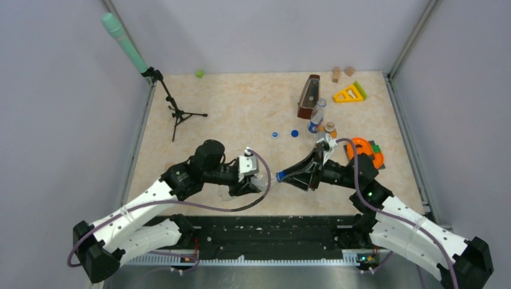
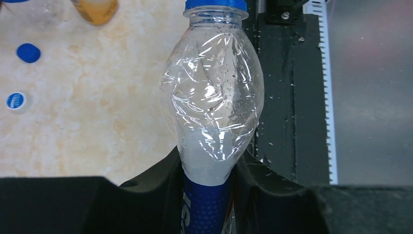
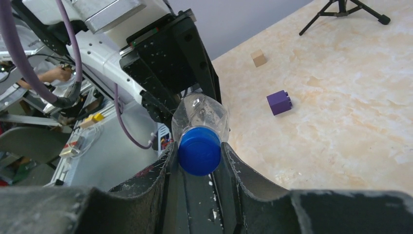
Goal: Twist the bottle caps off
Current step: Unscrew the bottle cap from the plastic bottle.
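My left gripper (image 1: 260, 182) is shut on a crumpled clear plastic bottle (image 2: 213, 102) with a blue label, held tilted, cap end up, above the table's near edge. The bottle's dark blue cap (image 3: 199, 150) sits on its neck, and my right gripper (image 3: 199, 155) is shut on that cap; the cap also shows in the top view (image 1: 279, 176). Two loose caps lie on the table: a dark blue one (image 1: 294, 133) and a paler white-blue one (image 1: 275, 135). They also show in the left wrist view, the dark blue cap (image 2: 28, 52) and the paler cap (image 2: 16, 101).
Another bottle (image 1: 316, 116) and a small orange-filled bottle (image 1: 330, 129) stand to the right of the loose caps, by a brown box (image 1: 308, 96). An orange ring toy (image 1: 363, 149) lies at right, a yellow wedge (image 1: 349, 93) at back, a tripod (image 1: 175, 111) at left. A purple cube (image 3: 279, 103) lies on the table.
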You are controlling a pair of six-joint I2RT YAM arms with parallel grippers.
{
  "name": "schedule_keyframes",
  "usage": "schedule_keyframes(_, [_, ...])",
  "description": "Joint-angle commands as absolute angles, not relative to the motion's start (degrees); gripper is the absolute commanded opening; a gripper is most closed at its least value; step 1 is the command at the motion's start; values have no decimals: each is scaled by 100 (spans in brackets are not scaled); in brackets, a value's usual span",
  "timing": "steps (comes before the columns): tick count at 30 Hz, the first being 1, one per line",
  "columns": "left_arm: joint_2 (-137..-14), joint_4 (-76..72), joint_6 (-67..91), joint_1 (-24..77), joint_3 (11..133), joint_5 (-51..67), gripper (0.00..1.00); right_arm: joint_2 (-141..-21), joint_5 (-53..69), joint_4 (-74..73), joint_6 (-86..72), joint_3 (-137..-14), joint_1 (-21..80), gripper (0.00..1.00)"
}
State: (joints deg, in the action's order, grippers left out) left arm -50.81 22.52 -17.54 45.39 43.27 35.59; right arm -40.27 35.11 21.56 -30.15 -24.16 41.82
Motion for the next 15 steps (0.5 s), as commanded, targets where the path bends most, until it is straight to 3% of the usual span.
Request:
schedule_keyframes(1, [-5375, 2529, -1387, 4438, 5071, 4000, 0, -3835, 3861, 1657, -2520, -2452, 4219, 1])
schedule_keyframes(3, [-5474, 2786, -1464, 4438, 5249, 4146, 0, -3748, 3772, 1678, -2493, -2395, 4219, 6])
schedule_keyframes(4, [-5479, 2799, -1461, 4438, 5268, 4126, 0, -3718, 3721, 1719, -2495, -2373, 4219, 16])
schedule_keyframes(6, [-5392, 2655, -1516, 4451, 5146, 3785, 0, -3693, 3533, 1671, -2545, -2412, 4219, 48])
schedule_keyframes(7, [-5278, 2443, -1562, 4481, 4988, 3440, 0, -3692, 3373, 1594, -2592, -2476, 4219, 54])
schedule_keyframes(11, [-4685, 1586, -2082, 4607, 4190, 2504, 0, -3675, 2651, 1609, -3141, -2607, 4219, 68])
schedule_keyframes(15, [-4323, 1311, -2363, 4713, 3948, 2035, 0, -3694, 2693, 2172, -3591, -2532, 4219, 70])
